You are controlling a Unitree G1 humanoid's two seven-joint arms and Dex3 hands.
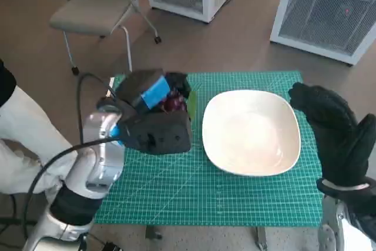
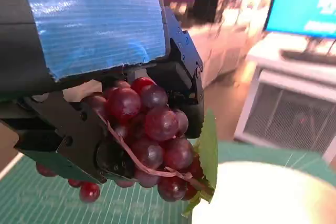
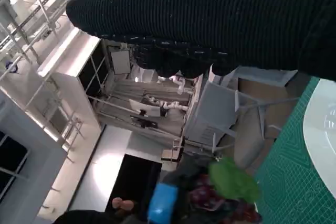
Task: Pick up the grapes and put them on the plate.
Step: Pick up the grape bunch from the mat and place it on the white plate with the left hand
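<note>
Grapes [image 2: 149,140] in left hand [image 1: 154,116] hang beside plate [image 1: 252,133], chair [image 1: 94,10] behind.

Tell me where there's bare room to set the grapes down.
The white plate is bare. The green mat is free along its near edge. It is crowded beside the plate where the left hand holds the grapes; the right hand overhangs the mat's right edge.

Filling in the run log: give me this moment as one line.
left robot hand: holds grapes | grapes: beside plate, not on it | right robot hand: open, at plate's right side | phase: carry
</note>
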